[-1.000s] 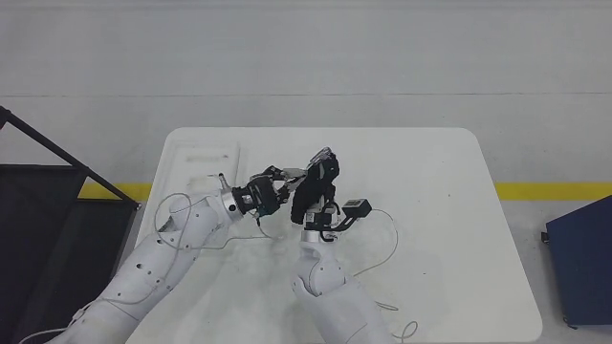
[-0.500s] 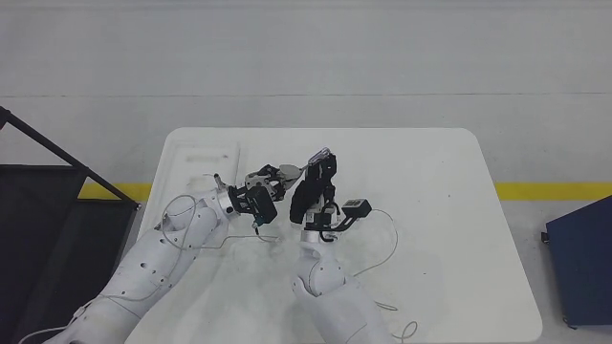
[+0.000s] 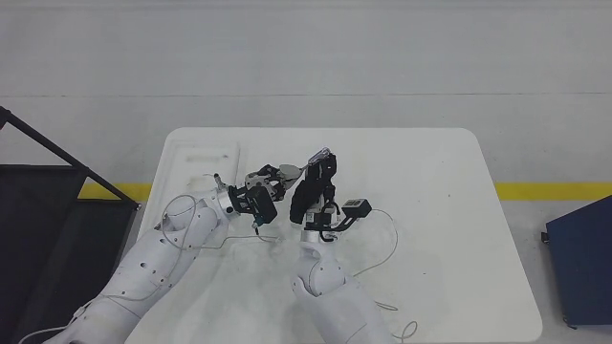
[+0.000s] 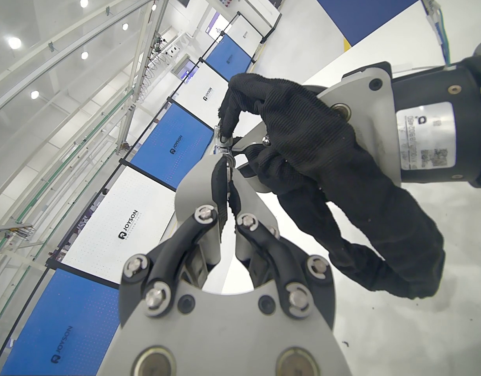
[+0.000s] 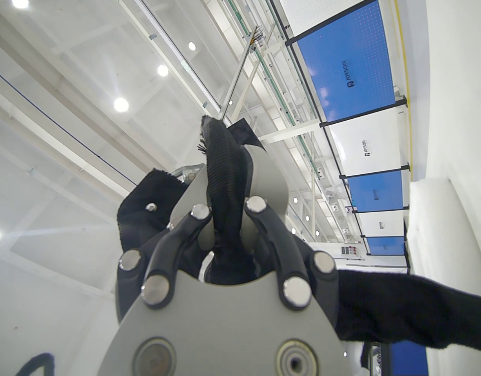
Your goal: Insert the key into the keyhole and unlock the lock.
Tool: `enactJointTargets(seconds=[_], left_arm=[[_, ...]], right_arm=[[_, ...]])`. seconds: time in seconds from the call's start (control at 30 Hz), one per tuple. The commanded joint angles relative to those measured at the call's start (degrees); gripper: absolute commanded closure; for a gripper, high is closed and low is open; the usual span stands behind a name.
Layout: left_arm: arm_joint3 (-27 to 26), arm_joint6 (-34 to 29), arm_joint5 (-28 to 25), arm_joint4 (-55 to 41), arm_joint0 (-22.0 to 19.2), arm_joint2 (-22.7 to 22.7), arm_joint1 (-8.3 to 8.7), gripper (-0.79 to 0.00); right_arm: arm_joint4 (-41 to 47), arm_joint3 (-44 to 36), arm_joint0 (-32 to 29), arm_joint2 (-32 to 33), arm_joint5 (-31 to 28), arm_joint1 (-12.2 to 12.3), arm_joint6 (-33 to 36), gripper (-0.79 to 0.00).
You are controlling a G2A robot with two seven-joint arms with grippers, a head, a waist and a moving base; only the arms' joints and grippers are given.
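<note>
**Key pinched and lined up at the lock**

Nearest, in the left wrist view, the left gripper [image 4: 225,166] has its jaws pressed together on a thin sliver of bright metal, which I take to be the key [image 4: 221,148]. Only a short length shows past the tips. Just beyond, its far end meets a small silvery piece, the lock [image 4: 219,134] by my reading. This sits under a fingertip of the right gripper [image 4: 236,143], whose jaws are drawn in close around it. Black cloth [image 4: 303,127] is pinched between those fingers and hides most of the lock. I cannot make out the keyhole, or whether the key is already in it.

The key should be light, stiff and smooth, so it is likely to swivel in a pinch. The flat head is the place to hold it, squarely across both faces, so a turn carries through instead of slipping. The lock looks small and hard (heavier than the key, I would guess) and will want to twist along with the key. It needs a firm hold on its body. The cloth may add friction, but it also gives.

Farther off, the top view puts both grippers tip to tip over the middle of the white surface [image 3: 430,248], with a thin cable [image 3: 392,234] beside them.
</note>
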Motion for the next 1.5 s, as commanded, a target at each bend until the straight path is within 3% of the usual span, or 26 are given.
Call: enactJointTargets(seconds=[0.0, 0.47, 0.5, 0.57, 0.6, 1.13, 1.3, 1.4, 1.47], left_arm=[[0.0, 0.0, 0.0, 0.0, 0.0, 0.0, 0.0, 0.0], [0.0, 0.0, 0.0, 0.0, 0.0, 0.0, 0.0, 0.0], [0.0, 0.0, 0.0, 0.0, 0.0, 0.0, 0.0, -0.028], [0.0, 0.0, 0.0, 0.0, 0.0, 0.0, 0.0, -0.388], [0.0, 0.0, 0.0, 0.0, 0.0, 0.0, 0.0, -0.785], [-0.28, -1.28, -1.33, -3.1, 0.76, -0.48, -0.12, -0.785], [-0.31, -4.41, -12.3, -17.38, 2.35, -2.8, -0.31, -0.785], [0.51, -8.27, -22.21, -30.11, 3.52, -4.39, -0.42, -0.785], [2.09, -15.4, -32.67, -40.52, 3.89, -4.76, -0.44, -0.785]], right_arm=[[0.0, 0.0, 0.0, 0.0, 0.0, 0.0, 0.0, 0.0], [-1.21, -4.69, -2.32, 2.1, 3.53, 0.99, 1.12, 0.0], [-1.33, -4.92, -2.47, 2.31, 3.68, 1.05, 1.09, 0.0], [-1.56, -5.4, -2.74, 2.69, 3.97, 1.15, 1.09, 0.0], [-1.63, -5.61, -2.86, 2.83, 4.08, 1.2, 1.16, 0.0], [-1.34, -7.12, -3.36, 3.4, 4.41, 1.46, 1.34, 0.0], [-0.86, -8.39, -3.0, 4.95, 4.16, 1.52, 2.23, 0.0], [-1.31, -9.3, -2.58, 5.57, 4.23, 1.55, 3.1, 0.0], [-1.64, -9.91, -2.27, 5.71, 4.46, 1.51, 3.56, 0.0]])
